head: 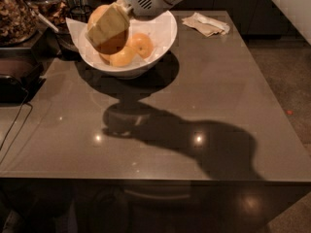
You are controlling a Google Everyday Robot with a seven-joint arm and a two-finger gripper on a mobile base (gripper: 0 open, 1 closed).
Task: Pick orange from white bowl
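Note:
My gripper (pixel 103 32) is shut on the orange (pixel 97 13), a pale yellow-orange fruit. It holds the fruit above the left part of the white bowl (pixel 163 30). One tan finger pad (pixel 109 24) covers the front of the fruit; the other finger is hidden behind it. The bowl stands at the far left of the dark table (pixel 194 96) and is lined with white paper. Two smaller oranges (pixel 141 44) still show inside it, and part of a further one is hidden under the gripper.
A crumpled paper napkin (pixel 208 24) lies at the far right of the table. Glass jars of snacks (pixel 17 13) and a dark appliance (pixel 14 79) stand to the left of the bowl. A cable (pixel 14 125) runs down the left edge.

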